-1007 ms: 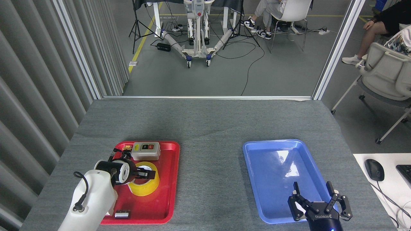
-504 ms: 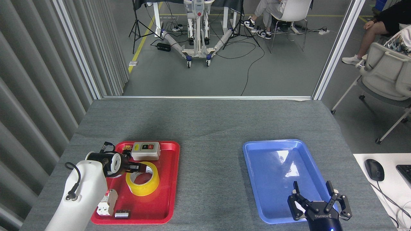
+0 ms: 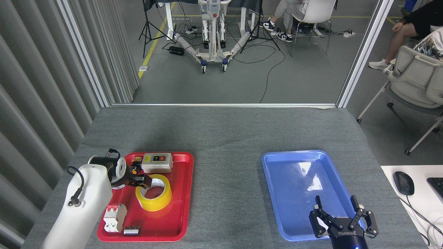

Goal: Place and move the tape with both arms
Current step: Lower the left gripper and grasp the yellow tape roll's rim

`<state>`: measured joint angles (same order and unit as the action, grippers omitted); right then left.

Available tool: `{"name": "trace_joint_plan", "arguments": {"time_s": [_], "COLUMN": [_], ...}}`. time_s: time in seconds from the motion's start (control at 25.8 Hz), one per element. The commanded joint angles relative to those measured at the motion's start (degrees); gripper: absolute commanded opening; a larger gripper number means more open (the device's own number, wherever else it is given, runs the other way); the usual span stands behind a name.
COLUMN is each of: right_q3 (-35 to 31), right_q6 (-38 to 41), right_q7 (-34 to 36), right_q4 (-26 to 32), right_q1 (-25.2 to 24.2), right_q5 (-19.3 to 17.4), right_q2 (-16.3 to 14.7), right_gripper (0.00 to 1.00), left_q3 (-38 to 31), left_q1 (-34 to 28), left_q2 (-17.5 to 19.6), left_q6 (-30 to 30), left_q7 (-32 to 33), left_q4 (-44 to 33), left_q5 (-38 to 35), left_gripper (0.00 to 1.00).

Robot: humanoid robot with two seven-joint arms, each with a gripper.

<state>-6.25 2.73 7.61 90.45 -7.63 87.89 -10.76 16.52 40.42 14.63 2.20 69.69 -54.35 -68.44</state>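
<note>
Tape [image 3: 153, 192] lies flat in the red tray [image 3: 180, 214], hole up, near the middle. Your left gripper [image 3: 140, 179] sits at the roll's near-left rim, fingers pointing at it; it is seen end-on and dark, so you cannot tell if the jaws are spread or pinching the wall.

Step in hand, as it reads: getting a hold on the roll. Put one finger inside the core and one outside, and bite the wall squarely. Lift straight up before you travel, so the roll clears the tray lip. Mind the switch box [image 3: 157, 162] just behind the roll; it looks close enough to get nudged on a sloppy approach.

Right gripper [image 3: 341, 216] hangs over the near end of the blue tray [image 3: 277, 193], fingers spread, holding nothing. It looks placed to receive.

Red tray contents: tape, switch box at the far edge, a white breaker [image 3: 113, 218] at the near-left corner, and a small dark part [image 3: 132, 230] beside it. A small item left of the box is too small to name.

Blue tray: nothing in it.
</note>
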Motion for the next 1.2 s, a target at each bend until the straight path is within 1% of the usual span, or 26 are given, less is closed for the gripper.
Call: {"name": "trace_joint_plan", "arguments": {"time_s": [0.0, 0.08, 0.31, 0.39, 0.46, 0.54, 0.66, 0.74, 0.77, 0.81, 0.89, 0.93, 1.01, 1.05, 1.16], "right_q3": [-0.08, 0.01, 0.19, 0.19, 0.19, 0.10, 0.19, 0.19, 0.19, 0.19, 0.19, 0.10, 0.10, 0.10, 0.19], "right_q6": [0.00, 0.00, -0.09, -0.26, -0.18, -0.18, 0.09, 0.09, 0.09, 0.09, 0.09, 0.09, 0.09, 0.09, 0.09], "right_q7": [0.04, 0.12, 0.39, 0.30, 0.30, 0.30, 0.30, 0.30, 0.30, 0.30, 0.30, 0.30, 0.30, 0.30, 0.30], "right_q4": [-0.01, -0.01, 0.96, 1.05, 0.78, -1.06, -1.41, -1.50, -1.50, -1.50, -1.41, -1.41, -1.41, -1.41, -1.41], "right_q1": [-0.01, 0.07, -0.01, 0.95, 2.89, 5.44, 5.70, 5.17, 4.91, 4.91, 5.00, 5.00, 5.00, 5.00, 4.91], "right_q5": [0.00, 0.00, 0.09, 0.18, 0.09, 0.00, 0.09, 0.00, 0.09, 0.09, 0.09, 0.09, 0.09, 0.09, 0.09], "right_q2": [0.04, 0.04, 0.21, 1.00, 0.74, 0.48, 0.56, 0.56, 0.56, 0.56, 0.56, 0.56, 0.48, 0.39, 0.56], "right_gripper": [1.00, 1.00, 1.00, 1.00, 1.00, 1.00, 1.00, 1.00, 1.00, 1.00, 1.00, 1.00, 1.00, 1.00, 1.00], "left_q3": [0.01, 0.01, -0.34, -0.26, -0.08, 0.10, 0.10, 0.18, 0.27, 0.27, 0.27, 0.27, 0.27, 0.27, 0.27], "left_q1": [1.33, 1.51, 1.51, 1.51, 1.59, 2.39, 3.53, 4.06, 4.23, 4.32, 4.32, 4.32, 4.23, 4.23, 4.23], "left_q2": [-0.30, -0.83, -2.15, -3.38, -3.64, -3.64, -3.82, -4.61, -5.22, -5.49, -5.31, -5.22, -4.96, -4.87, -4.69], "left_q6": [0.00, 0.00, -0.09, 0.00, 0.09, 0.53, 1.58, 4.66, 6.15, 7.38, 8.00, 8.17, 8.35, 8.88, 12.66], "left_q7": [11.08, 14.07, 14.24, 14.07, 13.98, 13.80, 12.66, 10.55, 8.36, 5.19, -0.96, -2.98, -3.51, -3.51, -3.78], "left_q4": [0.03, 0.03, -0.06, -0.06, 0.12, 0.56, 1.35, 1.44, 1.44, 1.52, 2.32, 2.93, 3.81, 4.07, 4.25], "left_q5": [-0.03, -0.03, 0.23, 0.41, 1.03, 3.14, 4.63, 4.81, 4.81, 4.81, 4.81, 4.81, 4.72, 4.72, 4.72], "left_gripper": [0.99, 0.99, 1.00, 1.00, 1.00, 1.00, 1.00, 1.00, 1.00, 1.00, 1.00, 1.00, 0.99, 0.96, 0.92]}}
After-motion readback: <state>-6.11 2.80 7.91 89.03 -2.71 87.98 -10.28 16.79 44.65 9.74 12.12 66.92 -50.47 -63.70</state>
